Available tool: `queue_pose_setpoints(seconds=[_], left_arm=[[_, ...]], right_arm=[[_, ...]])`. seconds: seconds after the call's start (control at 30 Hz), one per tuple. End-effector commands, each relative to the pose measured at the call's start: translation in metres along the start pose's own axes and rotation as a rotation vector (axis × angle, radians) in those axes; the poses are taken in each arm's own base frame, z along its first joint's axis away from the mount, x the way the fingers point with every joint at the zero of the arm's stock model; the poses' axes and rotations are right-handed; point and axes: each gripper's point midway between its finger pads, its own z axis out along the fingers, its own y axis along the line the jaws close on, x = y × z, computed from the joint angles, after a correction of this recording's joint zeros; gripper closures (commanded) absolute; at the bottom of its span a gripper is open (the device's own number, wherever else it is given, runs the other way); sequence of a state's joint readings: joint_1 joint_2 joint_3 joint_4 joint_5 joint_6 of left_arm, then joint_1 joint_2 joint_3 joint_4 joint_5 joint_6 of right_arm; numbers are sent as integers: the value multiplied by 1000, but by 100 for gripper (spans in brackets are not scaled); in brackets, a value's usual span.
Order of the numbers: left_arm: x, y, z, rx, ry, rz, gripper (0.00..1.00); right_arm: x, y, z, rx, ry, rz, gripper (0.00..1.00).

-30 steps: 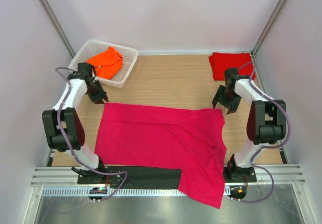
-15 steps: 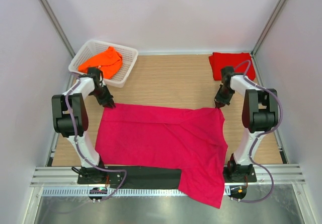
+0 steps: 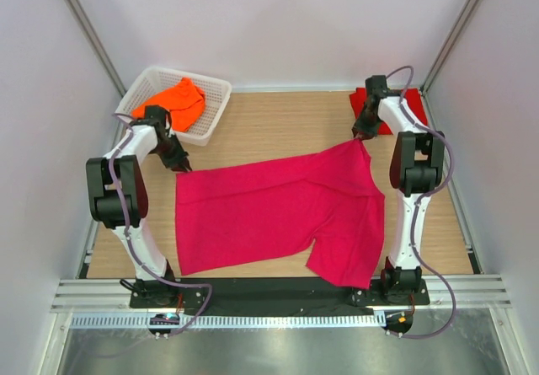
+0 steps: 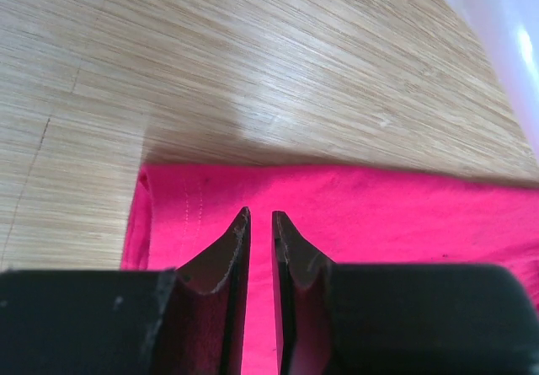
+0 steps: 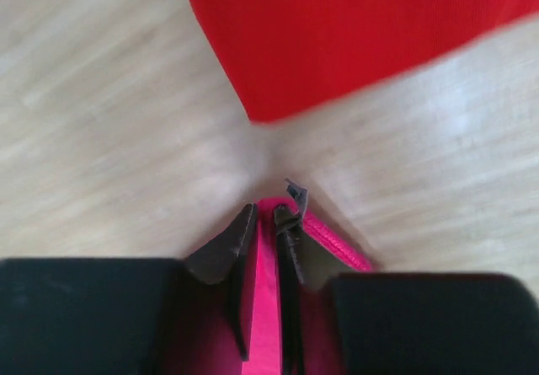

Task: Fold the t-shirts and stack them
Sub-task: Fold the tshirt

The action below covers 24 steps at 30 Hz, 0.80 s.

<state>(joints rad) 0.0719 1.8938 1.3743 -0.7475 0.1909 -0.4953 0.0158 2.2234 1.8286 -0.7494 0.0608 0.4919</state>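
Note:
The magenta-pink t-shirt (image 3: 278,206) lies spread on the wooden table, its far edge slanting up to the right. My right gripper (image 3: 362,136) is shut on its far right corner, next to the folded red t-shirt (image 3: 418,105). In the right wrist view the gripper (image 5: 271,211) pinches pink cloth (image 5: 337,244), with the red shirt (image 5: 354,29) just ahead. My left gripper (image 3: 179,166) sits on the far left corner. In the left wrist view its jaws (image 4: 259,215) are nearly closed on the pink cloth (image 4: 379,215). The orange t-shirt (image 3: 173,101) lies in the basket.
The white lattice basket (image 3: 210,122) stands at the far left corner. White walls enclose the table on three sides. Bare wood (image 3: 278,126) shows between the basket and the red shirt. A metal rail runs along the near edge.
My right gripper has taken the shirt's far right corner and pulled it toward the far right, beside the red shirt. The hanging near part slid up onto the table. The left gripper stayed put.

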Motion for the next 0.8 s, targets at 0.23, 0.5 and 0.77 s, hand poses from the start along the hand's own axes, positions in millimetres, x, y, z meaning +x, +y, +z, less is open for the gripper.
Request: queue_pose_setpoints(seconds=[0.23,0.5,0.77], left_arm=[[2,-4,-26,19,-56,1,83],[37,-13,-30,29,-25,35,84],[78,-40,-44,56,-19,124,84]], right_arm=[[-28,-26,-96,187,-108,-122,29],[79,-25,-121,41,9,-139,47],[139,-26,-107,-62,100,-227,72]])
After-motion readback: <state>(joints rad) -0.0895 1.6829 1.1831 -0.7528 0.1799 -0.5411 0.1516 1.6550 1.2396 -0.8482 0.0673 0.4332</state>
